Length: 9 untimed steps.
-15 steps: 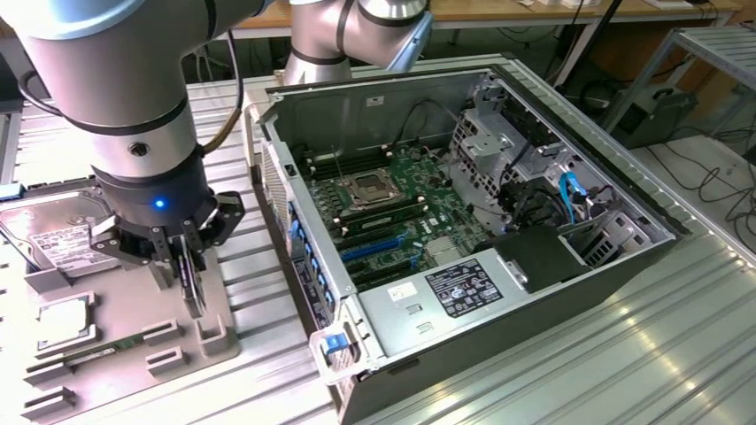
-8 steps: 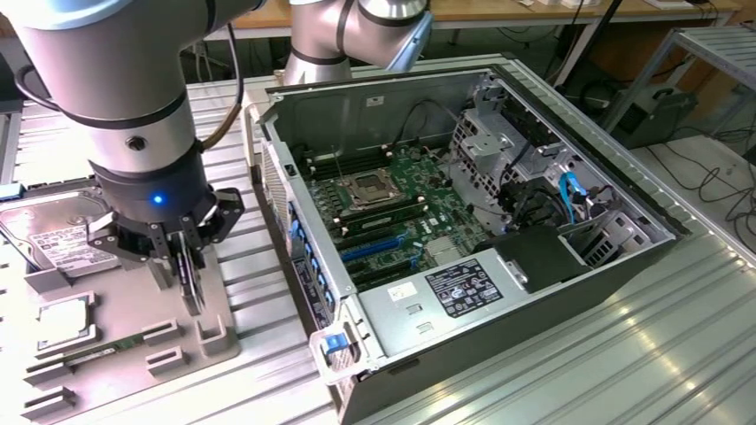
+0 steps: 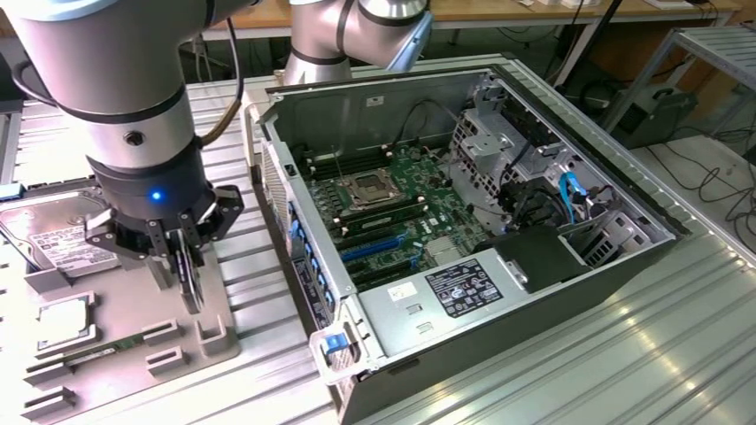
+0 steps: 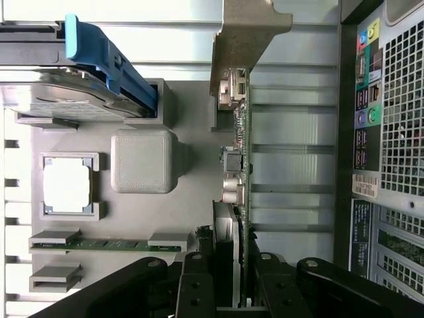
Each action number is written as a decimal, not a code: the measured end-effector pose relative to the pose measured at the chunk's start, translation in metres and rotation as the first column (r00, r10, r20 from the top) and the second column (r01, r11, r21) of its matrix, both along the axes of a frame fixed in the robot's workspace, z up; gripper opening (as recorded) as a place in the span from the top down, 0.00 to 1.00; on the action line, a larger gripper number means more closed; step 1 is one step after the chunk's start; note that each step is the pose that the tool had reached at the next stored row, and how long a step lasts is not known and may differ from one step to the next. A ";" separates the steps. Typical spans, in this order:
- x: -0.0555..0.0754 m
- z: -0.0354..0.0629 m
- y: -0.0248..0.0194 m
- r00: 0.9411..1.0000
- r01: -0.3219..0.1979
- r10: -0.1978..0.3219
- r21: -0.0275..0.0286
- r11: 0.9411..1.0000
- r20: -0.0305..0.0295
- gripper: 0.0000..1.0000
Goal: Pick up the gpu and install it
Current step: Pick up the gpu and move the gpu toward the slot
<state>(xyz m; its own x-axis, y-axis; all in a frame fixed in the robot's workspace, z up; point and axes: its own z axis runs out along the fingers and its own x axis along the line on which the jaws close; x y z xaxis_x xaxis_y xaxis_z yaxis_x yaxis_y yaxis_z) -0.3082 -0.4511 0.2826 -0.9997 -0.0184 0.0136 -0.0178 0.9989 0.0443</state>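
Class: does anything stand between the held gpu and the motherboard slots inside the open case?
Yes: the case's wall, beside the tray, rises between the gpu in the fingers and the motherboard. Above it, nothing visible.

We see a robotics lab or test workshop here, not a home or a shop. An industrial robot arm (image 3: 130, 115) stands over a ribbed metal table (image 3: 638, 345), its gripper (image 4: 232, 262) clamped on the gpu (image 4: 244, 126). On the table lies an open desktop tower case (image 3: 497, 354) with its motherboard (image 3: 402, 204) bare. A grey moulded fixture tray (image 3: 124, 305) holds loose computer parts in fitted slots: a hard drive (image 3: 53, 235), a processor (image 3: 65, 319) and a memory stick (image 3: 106, 347). Behind the table we see a wooden workbench (image 3: 497, 11). At the exterior view's right there are a metal rack (image 3: 721, 44) and loose cables (image 3: 721, 177) on a bare floor.
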 end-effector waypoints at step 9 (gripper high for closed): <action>0.000 0.0059 0.0000 1.000 0.000 0.000 0.000 1.000 -0.001 0.72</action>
<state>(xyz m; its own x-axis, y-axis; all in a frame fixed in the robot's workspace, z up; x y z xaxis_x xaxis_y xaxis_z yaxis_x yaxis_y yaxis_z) -0.3081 -0.4511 0.2885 -0.9997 -0.0184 0.0147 -0.0178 0.9989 0.0444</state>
